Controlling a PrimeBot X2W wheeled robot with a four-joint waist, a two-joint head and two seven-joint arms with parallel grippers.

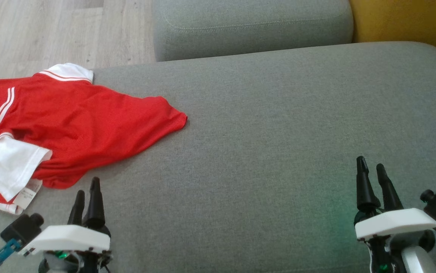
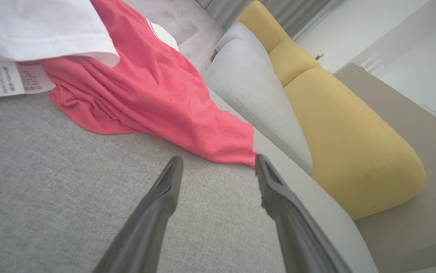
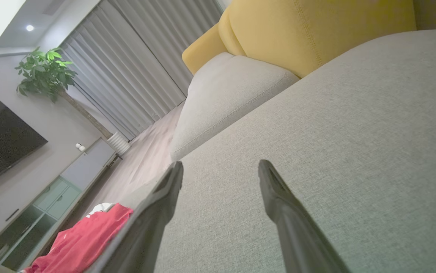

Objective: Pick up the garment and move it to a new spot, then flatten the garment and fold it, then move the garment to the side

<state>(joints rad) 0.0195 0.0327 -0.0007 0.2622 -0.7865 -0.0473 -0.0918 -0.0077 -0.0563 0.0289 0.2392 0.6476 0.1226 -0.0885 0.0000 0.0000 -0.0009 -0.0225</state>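
The garment (image 1: 73, 121) is a red shirt with white sleeves, white stripes and a care label. It lies crumpled at the left end of the grey cushion (image 1: 271, 144), partly over the edge. My left gripper (image 1: 87, 185) hovers just in front of its near hem, open and empty. In the left wrist view the red garment (image 2: 157, 94) spreads just beyond the left gripper (image 2: 219, 163). My right gripper (image 1: 370, 163) stands open and empty at the lower right, far from the shirt. In the right wrist view the right gripper (image 3: 221, 168) points along the cushion, with the garment (image 3: 85, 239) far off.
A second grey cushion (image 1: 252, 26) and a yellow cushion (image 1: 407, 19) lie behind the one I work on. Wooden floor (image 1: 51, 34) shows at the far left. A cabinet (image 3: 51, 189), a dark screen (image 3: 1, 136) and a plant (image 3: 43, 74) stand across the room.
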